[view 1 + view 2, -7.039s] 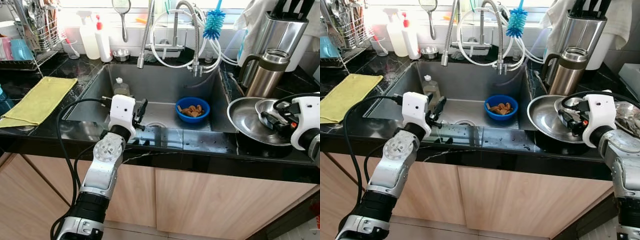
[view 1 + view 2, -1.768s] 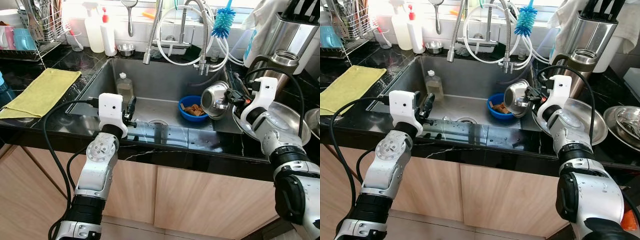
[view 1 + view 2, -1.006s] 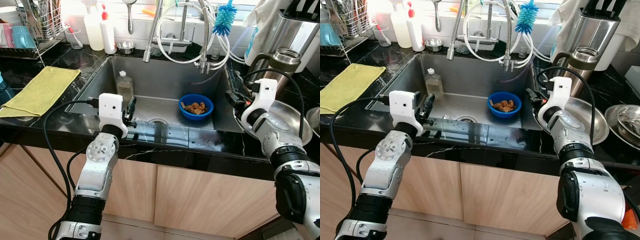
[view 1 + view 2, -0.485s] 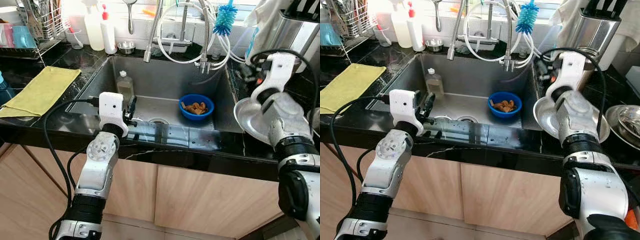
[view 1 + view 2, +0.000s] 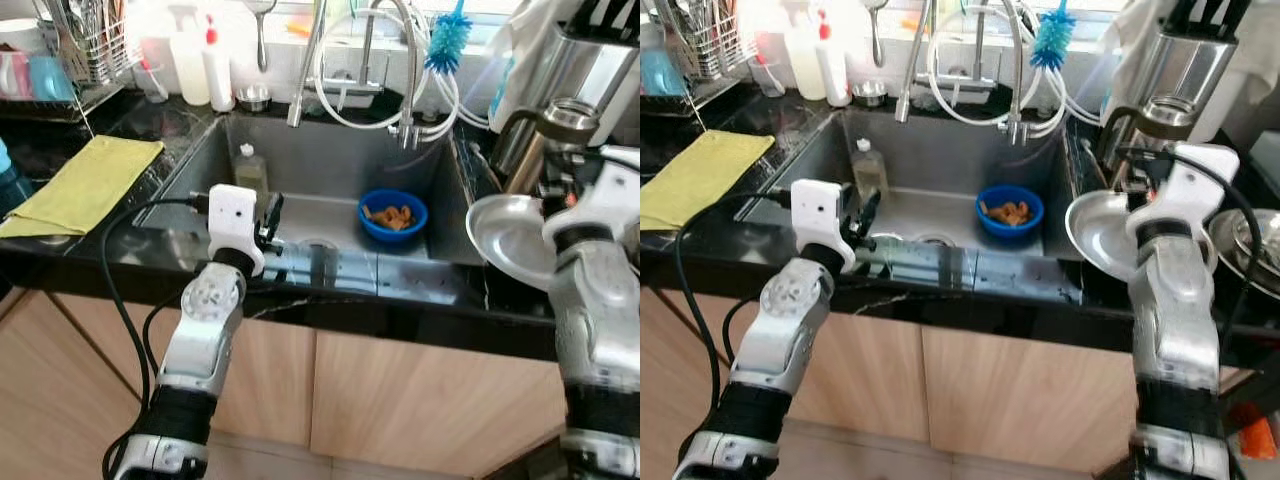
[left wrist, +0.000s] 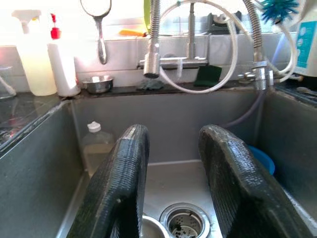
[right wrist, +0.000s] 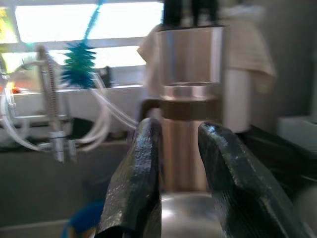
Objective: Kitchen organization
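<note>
A: What lies at the left end of the bench?
B: A yellow cloth (image 5: 82, 185) lies flat near the bench's (image 5: 160, 118) front edge, left of the sink (image 5: 340, 165). A dish rack (image 5: 75, 55) stands in the back left corner, and two spray bottles (image 5: 200, 65) stand at the back edge, just left of the sink.

A: And the left gripper (image 6: 172, 163)?
B: It hovers at the sink's front left edge, fingers (image 6: 121, 183) spread with nothing between them, pointing toward the back wall. In the wrist view the drain (image 6: 182, 224) sits below the gap.

A: What is inside the sink?
B: A clear bottle (image 5: 250, 172) stands against the left wall. A blue bowl (image 5: 394, 215) holding brown scraps rests on the floor near the right wall. The tap (image 5: 385, 45) and its hoses hang over the back edge, with a blue brush (image 5: 446, 45) among them.

A: What is to the right?
B: A steel plate (image 5: 508, 238) lies on the bench at the sink's right edge. A steel jug (image 5: 535, 140) stands behind it, and a knife block (image 5: 1175, 55) stands further back.

A: And the right gripper (image 7: 178, 168)?
B: It is raised over the plate's back rim, fingers (image 7: 136, 183) apart and empty, aimed at the jug.
</note>
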You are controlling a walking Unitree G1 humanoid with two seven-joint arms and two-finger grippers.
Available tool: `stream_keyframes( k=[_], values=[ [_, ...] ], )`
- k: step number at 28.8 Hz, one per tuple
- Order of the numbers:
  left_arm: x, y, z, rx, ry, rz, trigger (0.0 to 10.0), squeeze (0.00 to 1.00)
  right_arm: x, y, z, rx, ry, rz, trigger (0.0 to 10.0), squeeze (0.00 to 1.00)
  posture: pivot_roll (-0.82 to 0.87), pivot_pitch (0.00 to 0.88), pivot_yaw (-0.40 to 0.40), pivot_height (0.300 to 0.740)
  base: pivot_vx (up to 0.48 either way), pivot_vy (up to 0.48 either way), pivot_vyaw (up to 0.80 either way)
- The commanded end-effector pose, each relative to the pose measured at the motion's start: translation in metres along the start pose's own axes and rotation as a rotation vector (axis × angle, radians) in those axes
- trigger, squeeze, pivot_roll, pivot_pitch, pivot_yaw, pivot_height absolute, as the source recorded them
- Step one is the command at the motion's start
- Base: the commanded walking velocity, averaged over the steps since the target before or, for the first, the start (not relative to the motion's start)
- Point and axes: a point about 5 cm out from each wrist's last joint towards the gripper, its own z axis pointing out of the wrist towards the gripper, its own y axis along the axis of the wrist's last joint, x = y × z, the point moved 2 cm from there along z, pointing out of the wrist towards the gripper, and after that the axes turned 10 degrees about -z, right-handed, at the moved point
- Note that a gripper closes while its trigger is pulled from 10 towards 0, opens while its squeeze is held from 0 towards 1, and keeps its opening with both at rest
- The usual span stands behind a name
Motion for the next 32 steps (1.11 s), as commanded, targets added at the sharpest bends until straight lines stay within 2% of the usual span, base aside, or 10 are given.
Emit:
stream_keyframes(
  k=[1,8,22,23,24,25,28,29,30,32],
  values=[
    [0.000,0.000,0.002,-0.001,-0.011,-0.006,10.0,0.00,-0.014,0.018,-0.010,-0.030,-0.057,0.018,10.0,0.00,-0.02,0.020,0.002,0.740,0.000,0.000,0.00],
    [-0.001,0.000,0.003,0.002,-0.018,-0.007,10.0,0.00,-0.040,0.028,-0.043,-0.003,-0.149,-0.020,10.0,0.00,-0.03,0.031,0.006,0.740,0.000,0.000,0.00],
    [0.000,0.000,0.004,0.008,-0.029,0.001,10.0,0.00,-0.043,0.003,-0.071,0.140,-0.192,0.012,10.0,0.00,-0.03,0.041,0.015,0.740,0.000,0.000,0.00],
    [-0.001,0.000,0.004,0.008,-0.030,0.000,10.0,0.00,-0.043,0.003,-0.071,0.141,-0.192,0.019,10.0,0.32,-0.03,0.041,0.015,0.740,0.000,0.000,0.00],
    [-0.001,0.000,0.004,0.008,-0.030,0.000,10.0,0.00,-0.043,0.003,-0.072,0.143,-0.193,0.030,10.0,0.32,-0.03,0.041,0.015,0.740,0.000,0.000,0.00],
    [-0.001,0.000,0.004,0.009,-0.031,0.000,10.0,0.00,-0.044,0.002,-0.073,0.151,-0.202,0.049,10.0,0.85,-0.03,0.041,0.015,0.740,0.000,0.000,0.00],
    [-0.001,0.000,0.004,0.009,-0.032,-0.001,10.0,0.00,-0.044,-0.001,-0.073,0.166,-0.207,0.070,10.0,1.00,-0.04,0.040,0.015,0.740,0.000,0.000,0.00],
    [-0.002,0.000,0.004,0.009,-0.034,-0.002,10.0,0.00,-0.043,-0.005,-0.071,0.181,-0.199,0.105,10.0,1.00,-0.03,0.040,0.014,0.740,0.000,0.000,0.00],
    [-0.002,0.000,0.004,0.009,-0.035,-0.002,10.0,0.00,-0.041,-0.007,-0.070,0.186,-0.187,0.124,10.0,0.02,-0.03,0.040,0.014,0.740,0.000,0.000,0.00],
    [-0.003,0.000,0.005,0.009,-0.035,-0.003,10.0,0.00,-0.031,-0.007,-0.065,0.190,-0.114,0.153,10.0,0.00,-0.03,0.039,0.014,0.740,0.000,0.000,0.00]
  ],
)
